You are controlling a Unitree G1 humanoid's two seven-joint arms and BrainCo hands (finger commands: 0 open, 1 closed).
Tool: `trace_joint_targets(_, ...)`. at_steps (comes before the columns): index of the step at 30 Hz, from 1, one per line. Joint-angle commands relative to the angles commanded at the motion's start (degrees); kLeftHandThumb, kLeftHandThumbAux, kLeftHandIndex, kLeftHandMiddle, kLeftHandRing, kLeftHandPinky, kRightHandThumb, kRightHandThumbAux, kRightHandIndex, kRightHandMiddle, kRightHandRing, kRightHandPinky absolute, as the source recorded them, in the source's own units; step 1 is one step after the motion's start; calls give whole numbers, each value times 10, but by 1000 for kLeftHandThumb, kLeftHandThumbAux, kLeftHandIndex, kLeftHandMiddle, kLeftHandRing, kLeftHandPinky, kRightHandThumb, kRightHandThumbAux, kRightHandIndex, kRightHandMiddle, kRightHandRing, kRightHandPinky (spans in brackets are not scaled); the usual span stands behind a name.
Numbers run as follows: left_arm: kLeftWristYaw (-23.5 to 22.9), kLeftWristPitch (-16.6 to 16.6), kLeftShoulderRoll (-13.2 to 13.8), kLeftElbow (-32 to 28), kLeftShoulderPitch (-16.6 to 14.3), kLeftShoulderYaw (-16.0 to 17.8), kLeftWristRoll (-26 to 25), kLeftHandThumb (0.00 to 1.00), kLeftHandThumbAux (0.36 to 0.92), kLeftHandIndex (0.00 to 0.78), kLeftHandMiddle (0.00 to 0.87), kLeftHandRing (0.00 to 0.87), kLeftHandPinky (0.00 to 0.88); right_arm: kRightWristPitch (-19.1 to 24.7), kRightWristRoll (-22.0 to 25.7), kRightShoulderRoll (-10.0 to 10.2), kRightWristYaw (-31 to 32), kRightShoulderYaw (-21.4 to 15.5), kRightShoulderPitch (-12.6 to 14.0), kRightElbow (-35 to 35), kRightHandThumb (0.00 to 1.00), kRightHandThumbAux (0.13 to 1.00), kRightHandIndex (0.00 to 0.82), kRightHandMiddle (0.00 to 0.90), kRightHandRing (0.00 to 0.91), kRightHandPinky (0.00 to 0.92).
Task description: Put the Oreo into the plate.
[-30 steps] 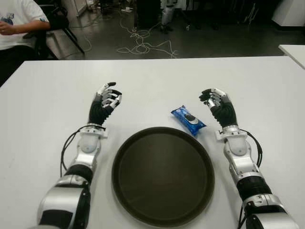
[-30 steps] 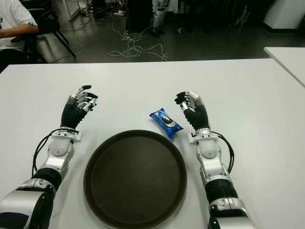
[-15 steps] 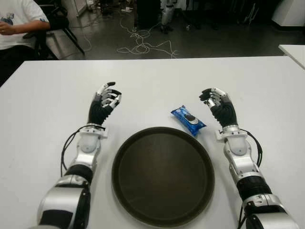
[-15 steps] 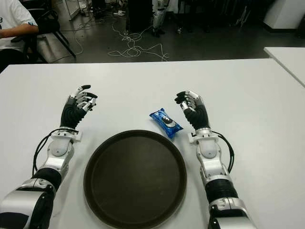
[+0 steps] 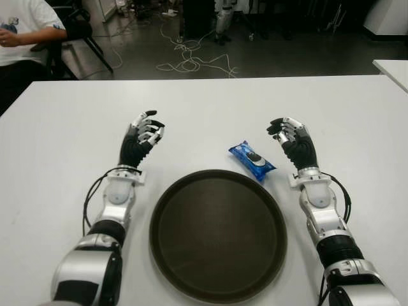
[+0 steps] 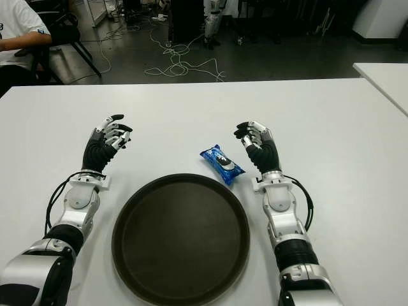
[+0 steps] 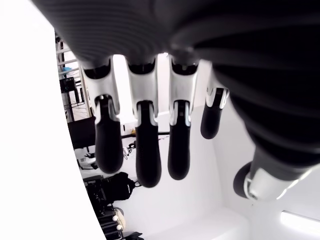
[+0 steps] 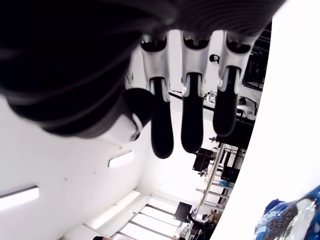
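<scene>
Even overhead light falls on the white table (image 5: 210,102), casting faint shadows; the floor (image 5: 255,57) behind lies dim; wrist views look washed out.

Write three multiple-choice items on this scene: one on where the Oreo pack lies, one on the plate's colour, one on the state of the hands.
1. Where is the Oreo pack?
A. On the plate
B. On the table beside the plate's far right rim
C. In the left hand

2. What colour is the plate?
A. Dark brown
B. White
C. Blue

3. What are the hands doing?
A. Right hand grips the pack
B. Both hold the plate
C. Both are open and hold nothing

Answers:
1 B: the pack lies on the white table, just outside the rim.
2 A: the round plate is dark brown.
3 C: the left hand and the right hand show relaxed fingers with nothing in them.
</scene>
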Motion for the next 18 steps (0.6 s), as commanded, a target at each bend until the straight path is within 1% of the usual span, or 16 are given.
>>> trace_joint_targets(9,-19,0,-2,3,-4,8,-9,526,624,201,382,460,542,6,4,0,4,-1,-2,-1,829,686,401,463,398,390)
trace_joint_targets(18,-34,-2,-6,1,-4,14,-17,537,644,216,401,470,546,10,3,-2,6,-1,-4,1,827,689,387,469,397,391)
